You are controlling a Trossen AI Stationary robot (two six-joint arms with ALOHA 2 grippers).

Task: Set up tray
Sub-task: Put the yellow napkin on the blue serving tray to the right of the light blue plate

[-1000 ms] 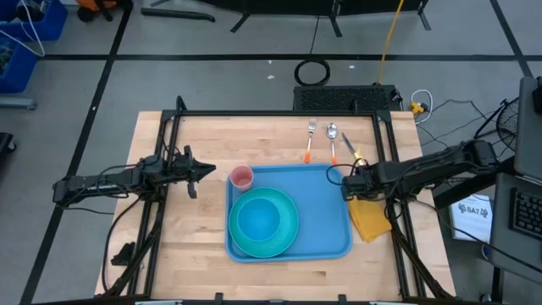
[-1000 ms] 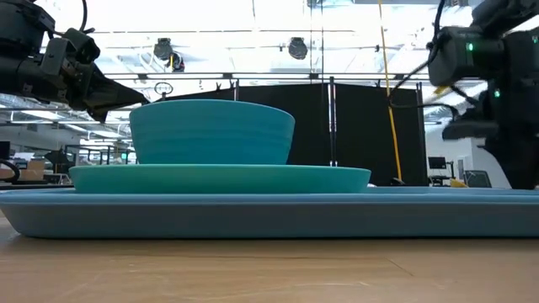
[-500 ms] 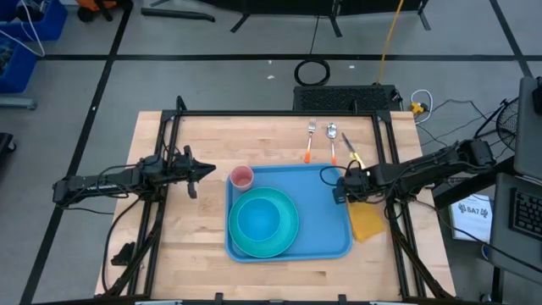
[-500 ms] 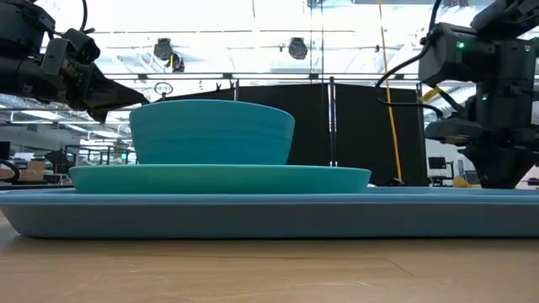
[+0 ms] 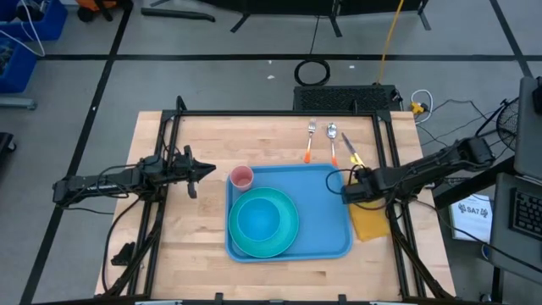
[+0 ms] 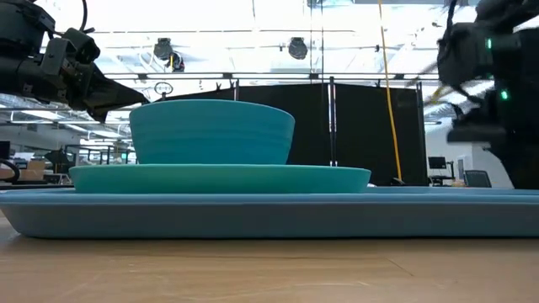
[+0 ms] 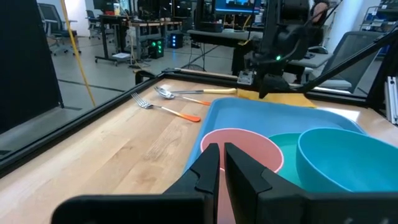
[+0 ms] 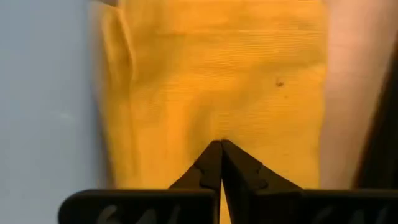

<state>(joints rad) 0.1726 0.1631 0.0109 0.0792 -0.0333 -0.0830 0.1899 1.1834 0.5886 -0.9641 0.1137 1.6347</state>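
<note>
Right gripper (image 8: pixel 220 144) jaws together over napkin (image 8: pixel 217 74) beside tray (image 5: pixel 326 207), left gripper (image 7: pixel 221 155) jaws together near cup (image 7: pixel 239 146)

Place: robotics lab or workshop | Bench: wooden table (image 5: pixel 203 237) inside a black metal frame (image 5: pixel 279 113) | Floor: grey, taped lines, loose cables (image 5: pixel 312 71) | Beyond: black curtain panels (image 6: pixel 362 135), ceiling lights (image 6: pixel 296 47), desks with monitors (image 7: pixel 233 6) and office chairs (image 7: pixel 46 12)
</note>
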